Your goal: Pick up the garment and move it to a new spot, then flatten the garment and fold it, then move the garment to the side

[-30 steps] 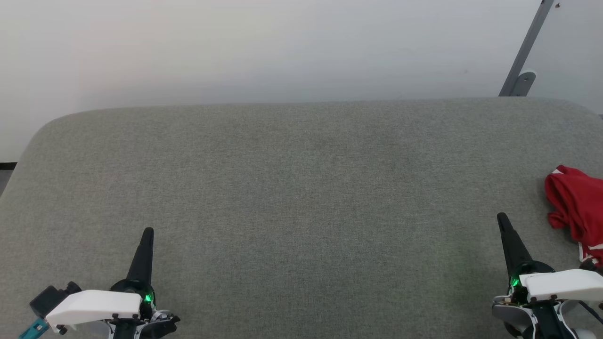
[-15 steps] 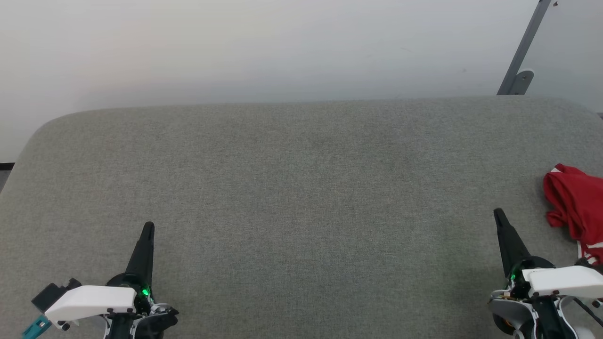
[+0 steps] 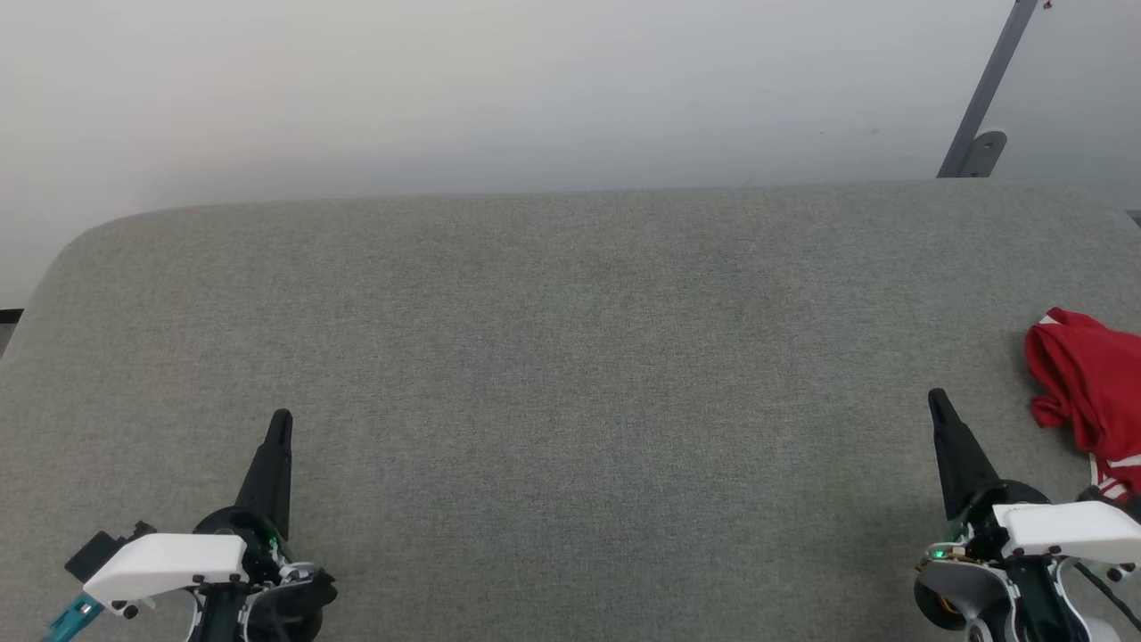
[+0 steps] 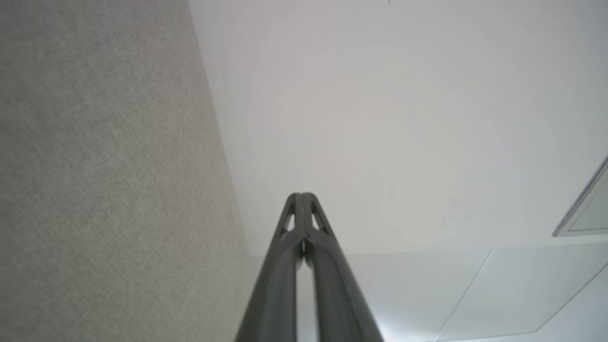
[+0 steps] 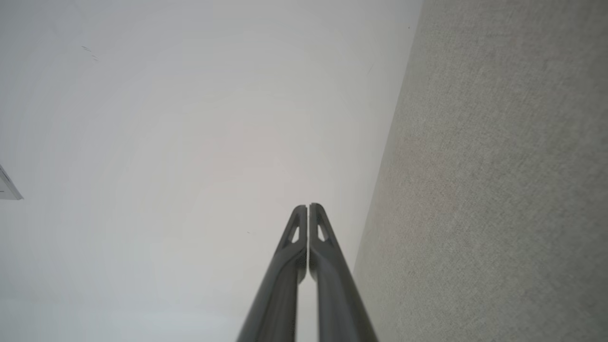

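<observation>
Head view: garment (image 3: 1089, 388) lies crumpled in a red heap at the right edge, mid-height, on the grey fabric surface (image 3: 570, 357). Left gripper (image 3: 282, 419) is lower left. Right gripper (image 3: 936, 399) is lower right, near the garment but apart from it. Left wrist view: left gripper fingers pressed together, fabric surface on frame left, white wall (image 4: 403, 118) beyond. Right wrist view: right gripper fingers pressed together, fabric surface on frame right.

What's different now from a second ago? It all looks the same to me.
Very little. The left gripper and right gripper edged slightly forward, both shut and empty; the camera also shifted a touch. Nothing was grasped or released. The garment lies crumpled, untouched, on the grey surface.
</observation>
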